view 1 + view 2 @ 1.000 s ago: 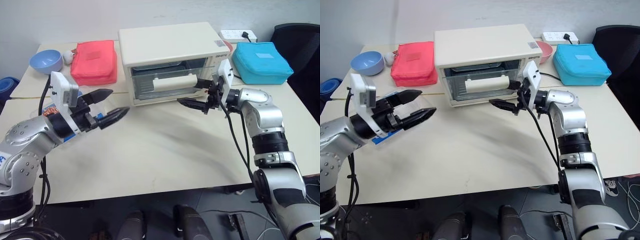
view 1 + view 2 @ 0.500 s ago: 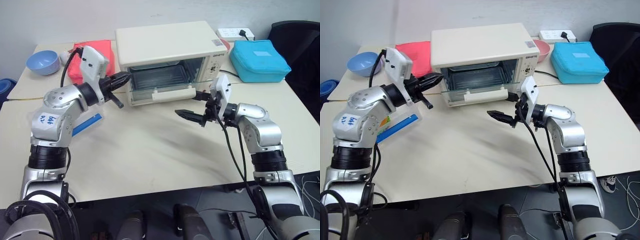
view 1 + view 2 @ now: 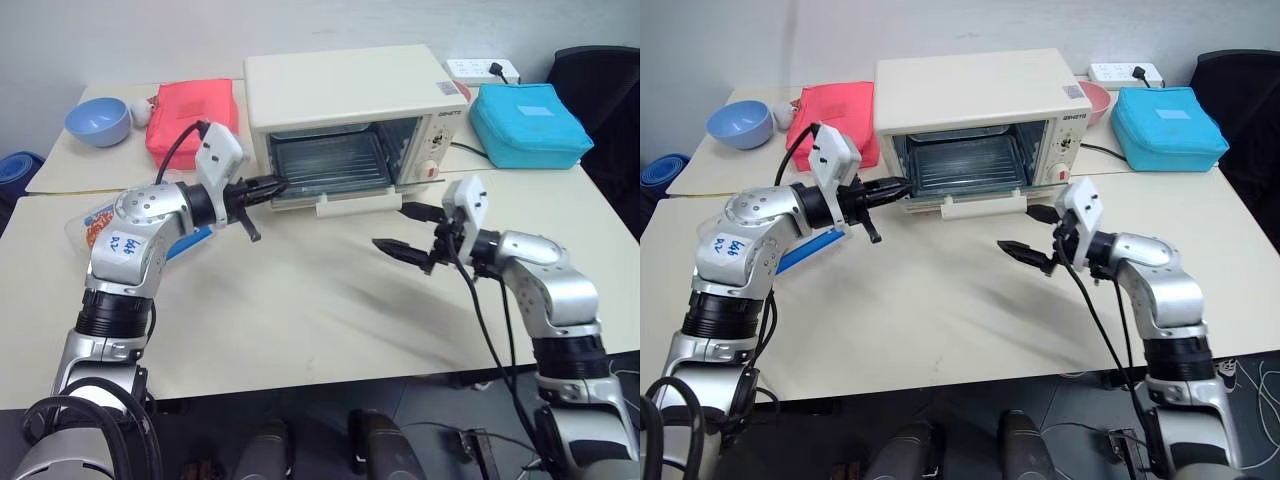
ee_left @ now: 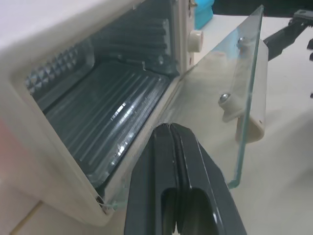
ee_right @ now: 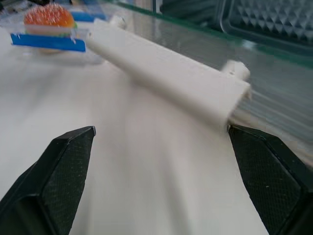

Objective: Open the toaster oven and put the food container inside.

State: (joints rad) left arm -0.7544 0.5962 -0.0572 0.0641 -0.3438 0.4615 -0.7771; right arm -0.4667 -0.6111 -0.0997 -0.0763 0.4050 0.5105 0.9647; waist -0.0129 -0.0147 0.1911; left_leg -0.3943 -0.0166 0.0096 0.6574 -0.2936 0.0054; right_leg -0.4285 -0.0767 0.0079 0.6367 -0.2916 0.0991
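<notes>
The cream toaster oven (image 3: 345, 85) stands at the back middle of the table. Its glass door (image 4: 220, 83) is lowered forward and the bar handle (image 3: 360, 205) is well above the tabletop. The dark ribbed inside (image 4: 107, 107) is bare. My left gripper (image 3: 280, 185) is shut on nothing, its tips at the left front corner of the oven's opening. My right gripper (image 3: 392, 226) is open, low over the table just in front of the handle's right end. The food container (image 5: 54, 29), clear with blue clips and a burger inside, lies on the table's left, partly behind my left arm (image 3: 150, 215).
A red pouch (image 3: 190, 120) lies left of the oven and a blue pouch (image 3: 528, 122) to its right. A blue bowl (image 3: 98, 120) sits at the far left corner. A power strip (image 3: 482, 70), a pink bowl (image 3: 1095, 97) and a black chair (image 3: 600, 80) are at the back right.
The oven door has swung from nearly closed down to open. My left gripper has shut and moved from beside the container to the oven's left front corner. My right gripper drew back from the handle.
</notes>
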